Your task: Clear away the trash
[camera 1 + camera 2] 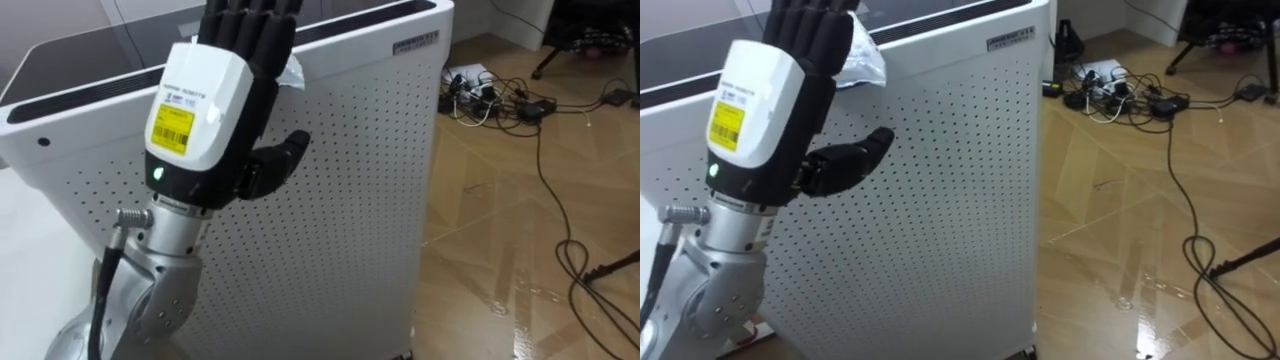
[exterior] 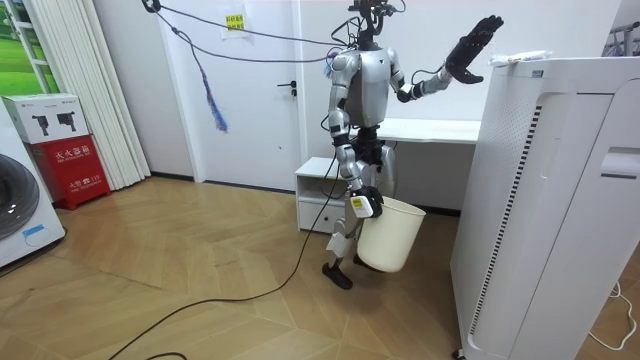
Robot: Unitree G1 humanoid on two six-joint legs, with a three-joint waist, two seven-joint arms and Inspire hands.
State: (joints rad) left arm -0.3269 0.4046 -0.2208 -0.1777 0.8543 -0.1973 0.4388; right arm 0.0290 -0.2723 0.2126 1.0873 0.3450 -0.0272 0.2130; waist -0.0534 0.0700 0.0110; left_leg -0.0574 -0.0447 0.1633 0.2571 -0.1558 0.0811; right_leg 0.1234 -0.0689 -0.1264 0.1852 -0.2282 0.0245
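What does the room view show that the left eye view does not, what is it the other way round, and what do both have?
Room view adds: the right hand low at the rim of a white bin, a white door and a red box. Left eye view adds: a tangle of cables on the wooden floor. Both: the open left hand raised beside the tall white unit, and a crumpled white scrap on its top, just beyond that hand.

The left hand (image 1: 200, 110) has black fingers (image 1: 255, 35) and a glossy white back shell with a yellow label. A small green light glows at the shell's wrist edge. Below it are a silver wrist and a dark cable.
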